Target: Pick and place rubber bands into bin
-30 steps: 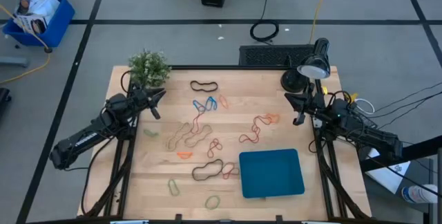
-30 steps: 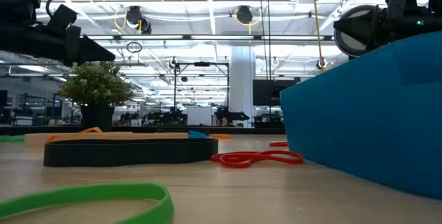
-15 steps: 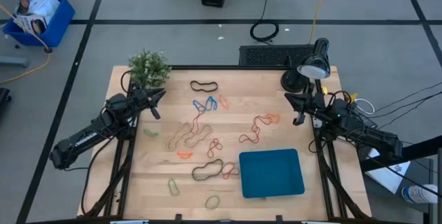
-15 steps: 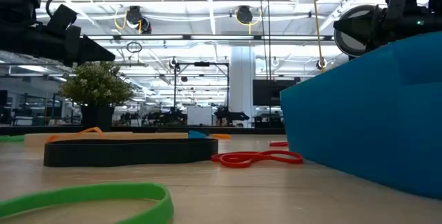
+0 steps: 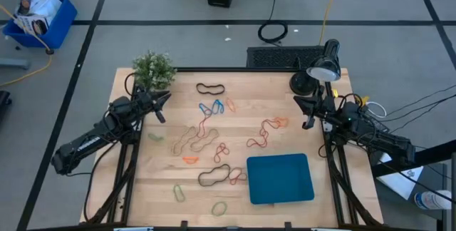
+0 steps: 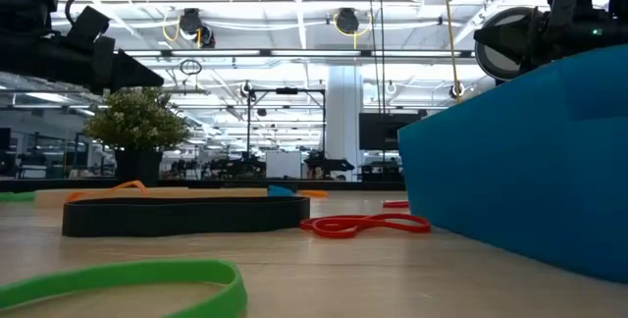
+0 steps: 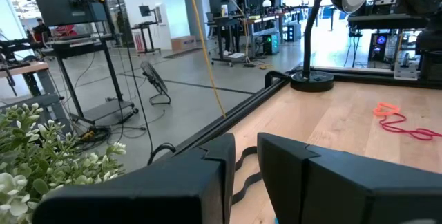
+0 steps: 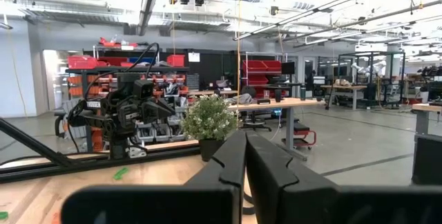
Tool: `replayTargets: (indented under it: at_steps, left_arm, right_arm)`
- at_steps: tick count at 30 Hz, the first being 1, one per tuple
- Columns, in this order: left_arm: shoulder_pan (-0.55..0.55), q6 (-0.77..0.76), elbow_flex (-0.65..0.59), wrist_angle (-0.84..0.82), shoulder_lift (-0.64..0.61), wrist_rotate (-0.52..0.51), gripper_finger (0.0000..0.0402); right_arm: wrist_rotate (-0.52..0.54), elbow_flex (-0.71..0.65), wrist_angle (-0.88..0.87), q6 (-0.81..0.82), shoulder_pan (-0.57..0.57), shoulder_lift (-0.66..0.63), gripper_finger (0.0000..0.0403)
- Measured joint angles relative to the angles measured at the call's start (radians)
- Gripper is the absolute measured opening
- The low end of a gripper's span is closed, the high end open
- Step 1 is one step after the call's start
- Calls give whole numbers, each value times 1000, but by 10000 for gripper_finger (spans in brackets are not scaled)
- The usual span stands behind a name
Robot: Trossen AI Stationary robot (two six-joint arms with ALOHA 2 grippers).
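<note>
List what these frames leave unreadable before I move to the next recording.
- Inside of the bin: low view shows only its near wall; the high view shows it bare.
- Rubber bands: high view, too small to count.
- Left gripper: its finger gap is too small in the high view.
- Right gripper: shut.

No readable text, label, brand, number or sign can be made out in any view. Printed packaging is seen in the blue crate [image 5: 39, 18] on the floor, but its print is too small to be read. A small white tag on the far arm [image 8: 94, 104] is not legible either.
</note>
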Motion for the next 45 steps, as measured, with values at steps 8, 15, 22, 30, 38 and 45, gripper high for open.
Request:
replayTargets:
  at_steps: [8, 15, 22, 30, 38, 45]
  left_arm:
    - [0, 0, 0, 0, 0, 0, 72]
    - [0, 0, 0, 0, 0, 0, 72]
    - [0, 0, 0, 0, 0, 0, 72]
    - [0, -1, 0, 0, 0, 0, 72]
    - [0, -4, -1, 5, 0, 0, 72]
    - [0, -4, -1, 6, 0, 0, 72]
  right_arm:
    - [-1, 0, 8, 133, 0, 0, 8]
    - [-1, 0, 8, 244, 0, 0, 8]
    - [0, 0, 8, 174, 0, 0, 9]
    - [-3, 0, 8, 238, 0, 0, 8]
    - [-2, 0, 8, 294, 0, 13, 9]
    - [-1, 0, 8, 329, 1, 20, 64]
